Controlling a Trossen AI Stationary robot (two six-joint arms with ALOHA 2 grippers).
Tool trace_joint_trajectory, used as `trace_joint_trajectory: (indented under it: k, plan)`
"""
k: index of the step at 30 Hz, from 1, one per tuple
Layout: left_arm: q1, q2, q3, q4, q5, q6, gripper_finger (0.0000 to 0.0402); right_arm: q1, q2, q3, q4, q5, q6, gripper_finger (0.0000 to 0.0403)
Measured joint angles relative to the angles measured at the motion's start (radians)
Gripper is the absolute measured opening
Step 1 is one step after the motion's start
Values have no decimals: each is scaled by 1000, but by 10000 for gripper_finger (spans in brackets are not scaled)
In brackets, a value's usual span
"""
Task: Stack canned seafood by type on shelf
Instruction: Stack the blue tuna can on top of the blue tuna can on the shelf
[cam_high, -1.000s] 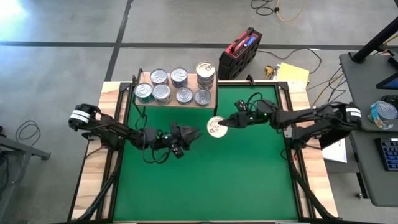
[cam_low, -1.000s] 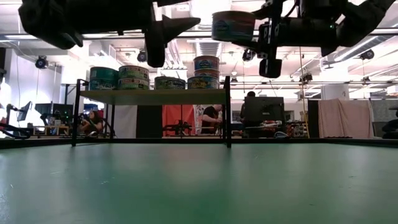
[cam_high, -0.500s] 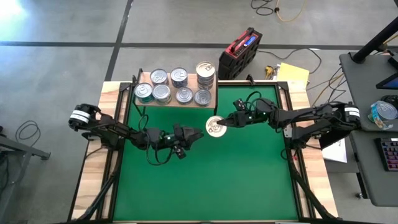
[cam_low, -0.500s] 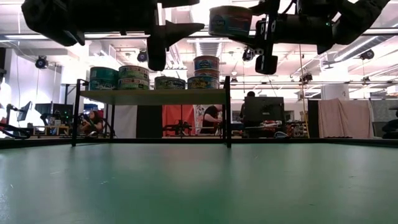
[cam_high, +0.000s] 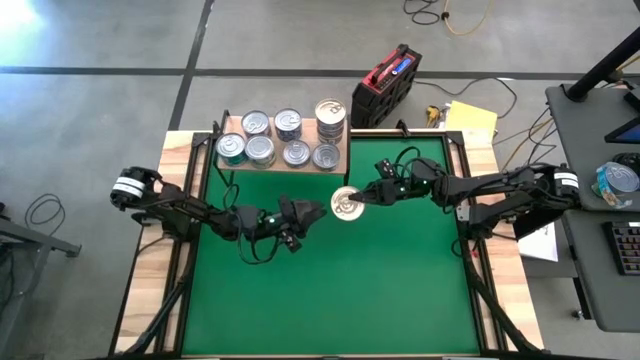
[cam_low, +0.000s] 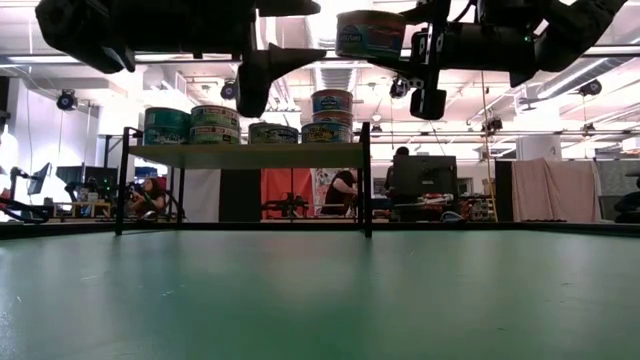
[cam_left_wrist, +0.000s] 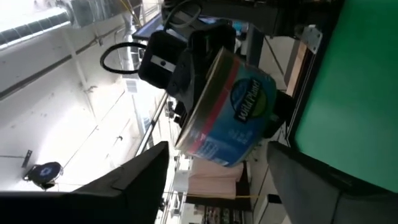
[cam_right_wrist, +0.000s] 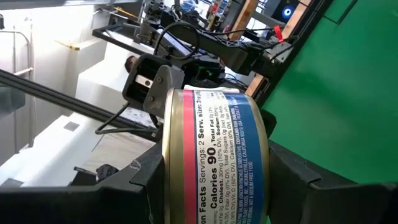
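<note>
One tin (cam_high: 347, 204) is in the air, held by the right gripper (cam_high: 362, 198) above the green mat (cam_high: 340, 290), a little in front of the shelf's right front corner. Its gold pull-tab lid faces up in the high view. In the right wrist view the tin (cam_right_wrist: 214, 155) sits between the two dark fingers, which press on its sides; its label is blue with a red band and a gold rim. The jaws are closed on it only as far as the tin's width allows.

The shelf (cam_high: 278, 160) stands at the far edge of the mat, toward the far left corner. On its board I count seven places with tins in two rows — the far right place has a stack (cam_high: 330, 116) with a gold lid on top, the others are silver-topped, and one at the front left (cam_high: 231, 148) looks teal. In the low view the tins (cam_low: 270, 131) stand in a line on the board, with the stack (cam_low: 331, 114) higher than the rest.

The left gripper (cam_high: 312, 212) hovers over the mat, just left of the held tin and not touching it. Its fingers stand apart and hold nothing; in the left wrist view the tin (cam_left_wrist: 233, 112) shows beyond the open fingers.
</note>
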Motion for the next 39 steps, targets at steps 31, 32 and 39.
trace_joint_trajectory:
  k: [31,32,39]
  plan:
    - [2,1,69,-114,20,113,340,10,0,0,-41,-8,75,183]
    - [3,1,72,-130,20,120,340,11,0,0,-40,-8,76,183]
    - [3,2,85,-207,49,130,328,46,0,8,-18,-4,82,183]
